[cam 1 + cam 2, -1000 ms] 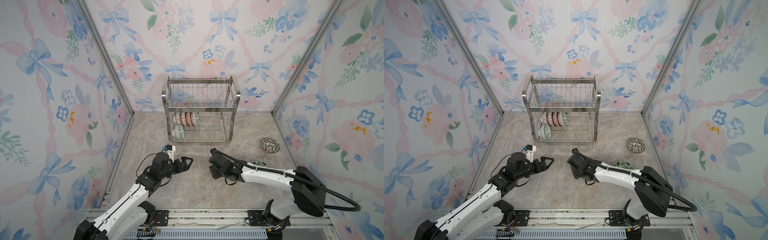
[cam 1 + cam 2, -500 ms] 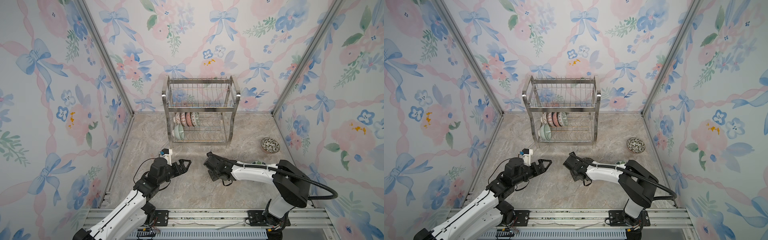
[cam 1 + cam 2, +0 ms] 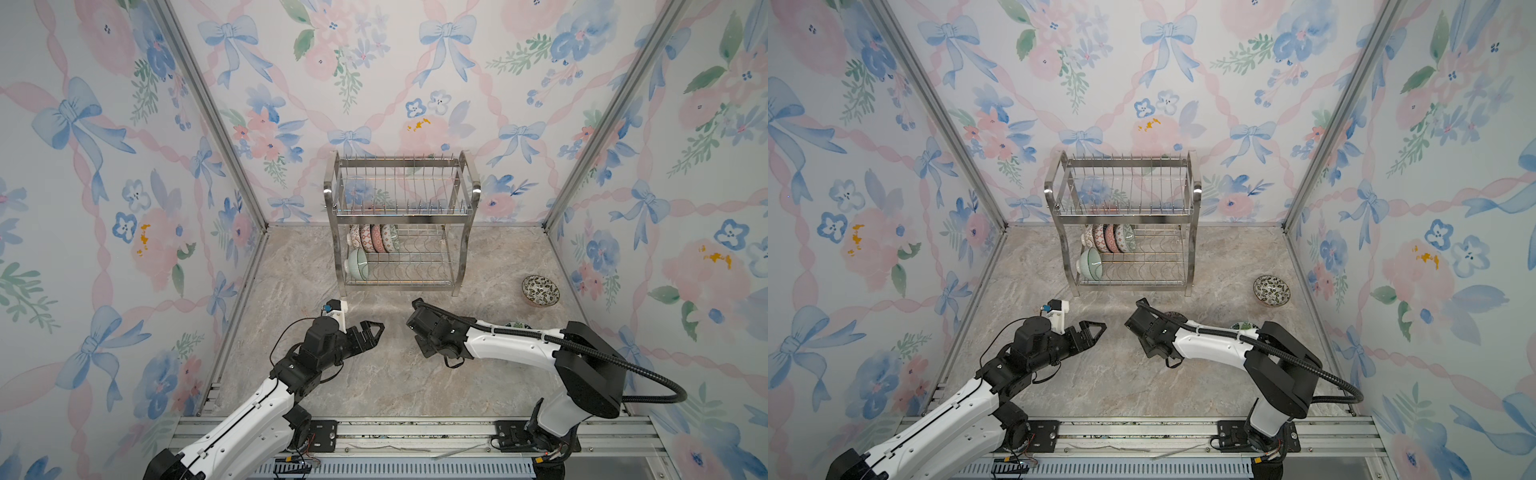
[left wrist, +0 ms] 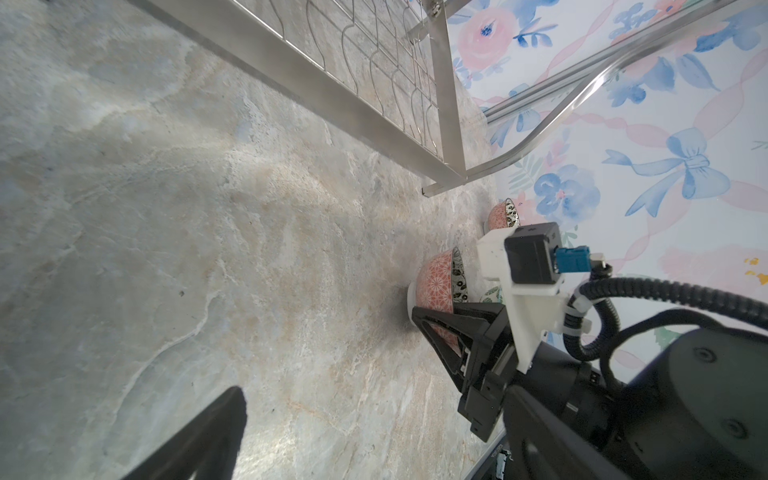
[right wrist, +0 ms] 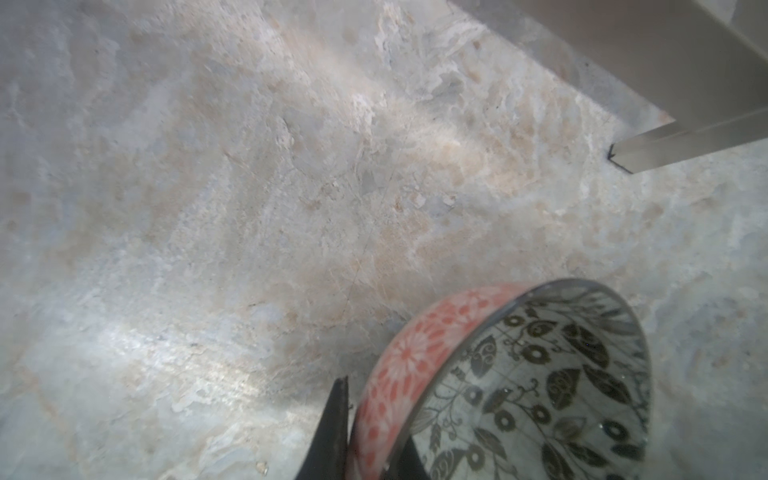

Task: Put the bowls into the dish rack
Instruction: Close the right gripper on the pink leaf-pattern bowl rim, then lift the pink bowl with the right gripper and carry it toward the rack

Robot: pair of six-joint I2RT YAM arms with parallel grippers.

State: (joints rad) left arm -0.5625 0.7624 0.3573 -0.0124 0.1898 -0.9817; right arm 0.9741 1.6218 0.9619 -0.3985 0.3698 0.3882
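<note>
five small ceramic bowls (image 3: 374, 239) sit in the lower tier of the shiny two-tier steel wire dish rack (image 3: 401, 216). my right gripper (image 5: 374, 436) is clamped on the wall of a coral-pink bowl with black leaves inside (image 5: 419, 345), down by the marble tabletop (image 3: 374, 386) near the rack. left gripper (image 3: 371, 331) wide apart, empty. a black-white leafy bowl (image 3: 540, 291) and a half-hidden green one (image 3: 516, 325) wait, so roughly three left imo.

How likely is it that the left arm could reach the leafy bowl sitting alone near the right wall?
Probably not: the open left gripper hovers mid-table, the right arm lies across its path, and the leafy bowl sits far beyond it.
</note>
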